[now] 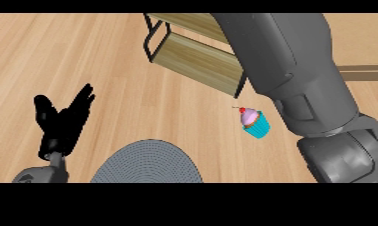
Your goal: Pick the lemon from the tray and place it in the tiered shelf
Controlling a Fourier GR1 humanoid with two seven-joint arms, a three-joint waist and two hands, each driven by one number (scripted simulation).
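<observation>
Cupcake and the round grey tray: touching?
Apart. The head view shows a strip of bare wooden counter between the cupcake and the round grey tray.

No legible text, label, brand mark, number or sign in the head view. Surfaces checked: the wood-grain bench (88, 50), the boards and black frame of the tiered shelf (199, 55), the grey ribbed tray (148, 166), the blue wrapper of the cupcake (257, 129) and the grey forearm (295, 70). All are plain and carry nothing readable.
</observation>
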